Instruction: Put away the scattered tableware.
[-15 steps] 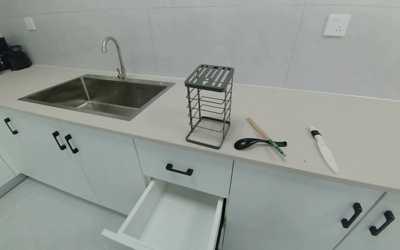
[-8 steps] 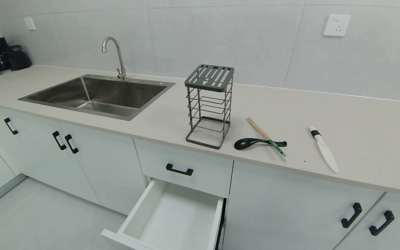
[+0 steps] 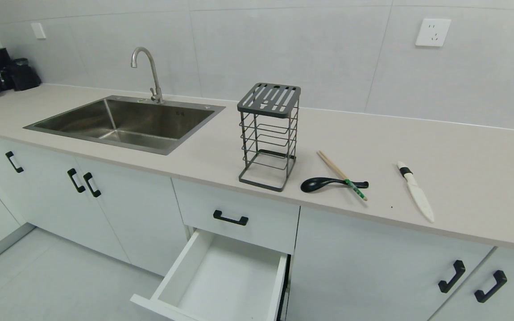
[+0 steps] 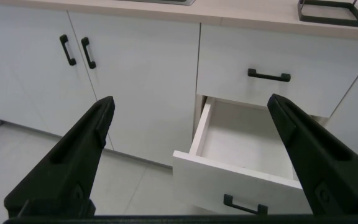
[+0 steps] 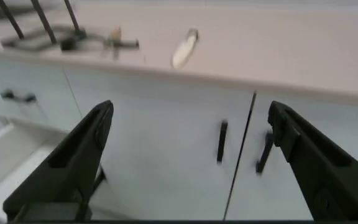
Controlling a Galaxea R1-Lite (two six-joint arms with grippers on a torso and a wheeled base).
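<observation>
No change on the counter over the last second: black plastic spoon [image 3: 324, 183], green-tipped wooden chopsticks [image 3: 341, 174] and white-sheathed knife [image 3: 415, 191] lie untouched, left gripper [image 4: 190, 102] and right gripper [image 5: 190, 107] gape empty, so tidying looks unstarted.

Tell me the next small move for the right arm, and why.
Probably raise the right hand, which is open and level with the cabinet doors below the counter, up toward the chopsticks. They lie across the handle of the black spoon, so they likely need lifting first, and they sit on the robot's right, beside the rack.
</observation>
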